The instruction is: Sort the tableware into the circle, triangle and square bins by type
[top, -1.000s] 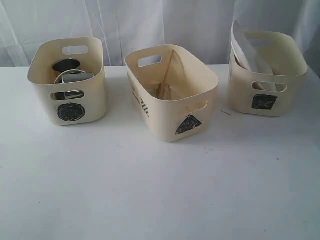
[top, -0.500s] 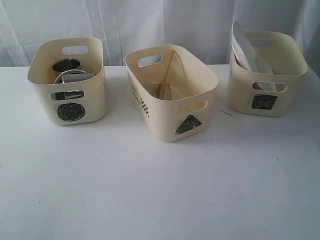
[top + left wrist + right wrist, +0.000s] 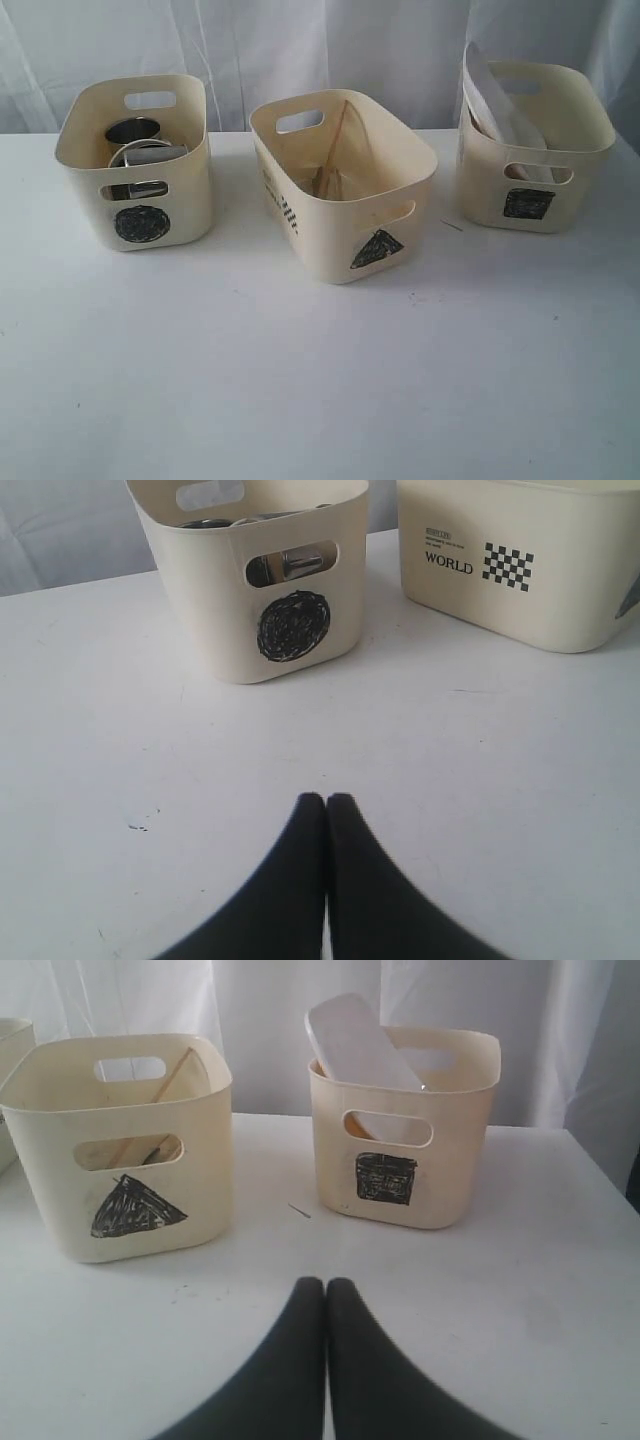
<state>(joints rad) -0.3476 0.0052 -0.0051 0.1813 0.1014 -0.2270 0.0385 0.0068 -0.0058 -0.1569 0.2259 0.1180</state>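
Note:
Three cream tubs stand in a row on the white table. The circle bin (image 3: 135,165) at the left holds steel cups and bowls (image 3: 135,140); its steel contents (image 3: 290,562) show through the handle cut-out. Wooden chopsticks (image 3: 335,140) lean inside the triangle bin (image 3: 345,190) in the middle. The square bin (image 3: 535,150) at the right holds the white square plate (image 3: 495,95), tilted and sticking above the rim. My left gripper (image 3: 326,800) is shut and empty, short of the circle bin (image 3: 260,580). Also shut and empty, my right gripper (image 3: 326,1284) sits before the triangle bin (image 3: 125,1140) and the square bin (image 3: 400,1120).
A thin sliver (image 3: 452,226) lies on the table between the triangle and square bins. White curtain (image 3: 300,45) hangs behind the tubs. The table's far edge runs right behind the bins. Neither arm shows in the exterior view.

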